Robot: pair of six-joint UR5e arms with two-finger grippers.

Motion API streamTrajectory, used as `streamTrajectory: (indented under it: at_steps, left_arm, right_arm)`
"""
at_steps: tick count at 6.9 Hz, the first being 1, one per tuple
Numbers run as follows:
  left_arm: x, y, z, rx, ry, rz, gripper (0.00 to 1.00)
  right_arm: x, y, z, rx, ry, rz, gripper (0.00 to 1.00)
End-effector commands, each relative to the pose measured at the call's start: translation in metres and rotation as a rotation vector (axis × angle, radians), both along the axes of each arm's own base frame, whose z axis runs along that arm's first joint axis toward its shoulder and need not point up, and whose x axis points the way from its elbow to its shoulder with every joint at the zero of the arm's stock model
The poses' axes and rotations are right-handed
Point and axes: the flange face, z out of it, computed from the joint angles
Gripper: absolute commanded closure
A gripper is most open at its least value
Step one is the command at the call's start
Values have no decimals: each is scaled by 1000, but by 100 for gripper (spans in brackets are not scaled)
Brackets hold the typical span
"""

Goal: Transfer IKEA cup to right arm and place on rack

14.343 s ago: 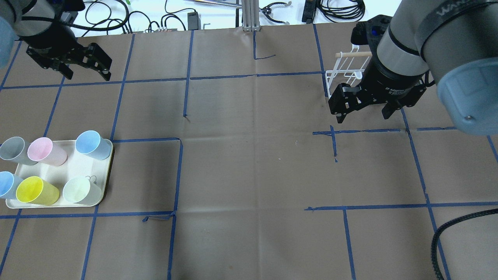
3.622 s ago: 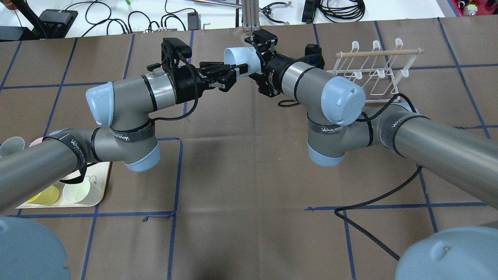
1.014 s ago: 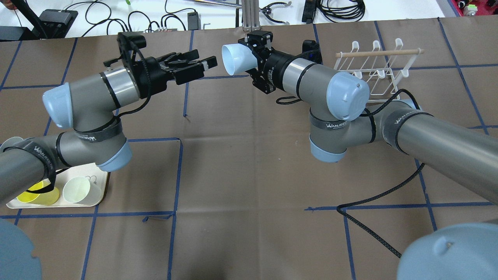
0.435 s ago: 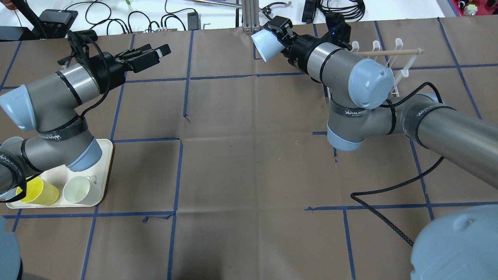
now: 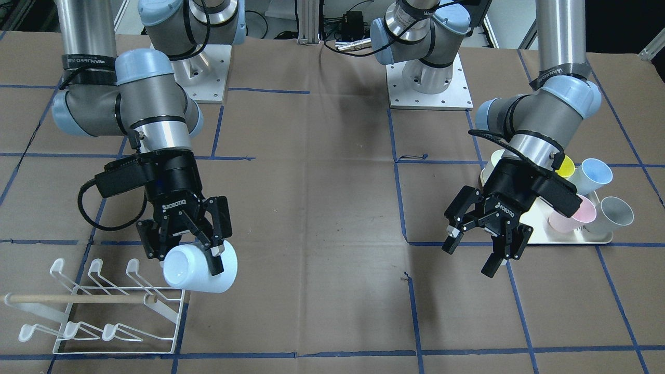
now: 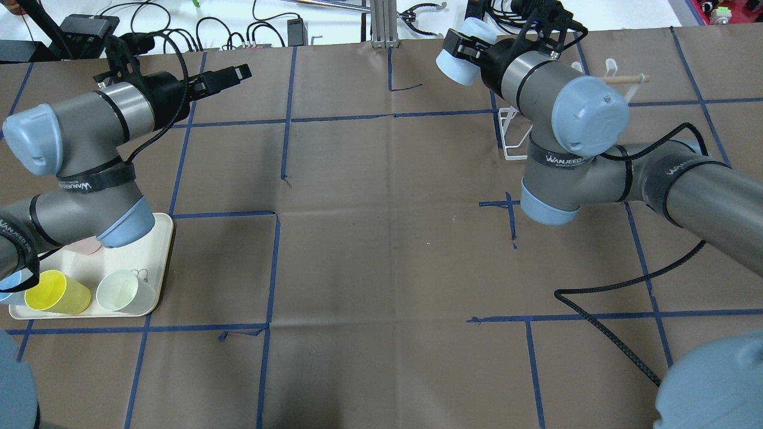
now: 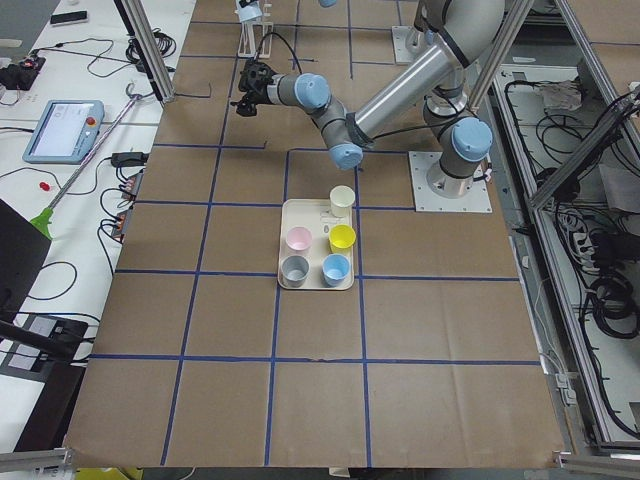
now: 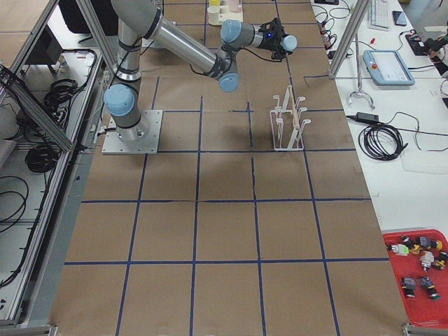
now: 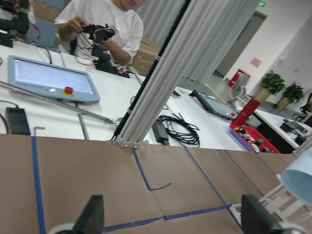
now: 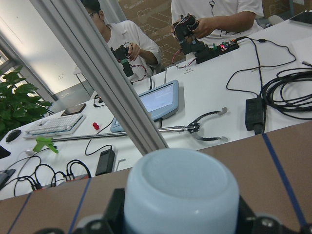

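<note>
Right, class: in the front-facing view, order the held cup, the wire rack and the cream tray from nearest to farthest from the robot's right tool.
1. Held cup: in the right tool, view's left.
2. Wire rack: just beside it, lower left.
3. Cream tray: far across, view's right.

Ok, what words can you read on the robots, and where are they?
"ROBOTIQ": on the right hand, which holds the pale blue cup.
"ROBOTIQ": on the left hand too.
"WANJEED": on the black band round the right arm; the smaller print below is too small to read.
"WANJEED": on the black strap round the left arm.
The touchscreen and the green sign in the left wrist view are too blurred to read.
</note>
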Motion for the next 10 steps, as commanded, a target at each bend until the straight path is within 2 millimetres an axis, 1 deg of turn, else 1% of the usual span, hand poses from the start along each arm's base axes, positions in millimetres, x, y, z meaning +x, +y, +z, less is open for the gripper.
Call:
streamTrajectory:
  at_steps: [1,2,3,4,5,6,7,9,10]
  left_arm:
    - [-42,-25,38,239,-169,73,1]
    - [-63,-29,55,355,-251,81,1]
    - [-77,-26,72,460,-318,94,1]
    - [-84,-16,91,579,-347,109,1]
    - [-84,-2,115,683,-373,101,1]
    - [-82,14,138,770,-411,104,1]
    - [-80,34,145,836,-446,103,1]
    - [-80,46,147,847,-450,102,1]
    - [-79,54,144,853,-456,103,1]
  right_arm:
    - [-57,-16,4,-17,163,-21,81]
    - [-84,-25,6,-34,177,-55,82]
    - [-105,-39,18,-65,193,-81,83]
    - [-120,-63,14,-88,221,-85,83]
    - [-123,-77,5,-136,231,-88,83]
    - [-124,-80,-6,-189,242,-95,83]
    - [-125,-82,-20,-210,274,-94,83]
    - [-125,-82,-38,-198,293,-80,83]
    - [-124,-77,-51,-170,289,-77,83]
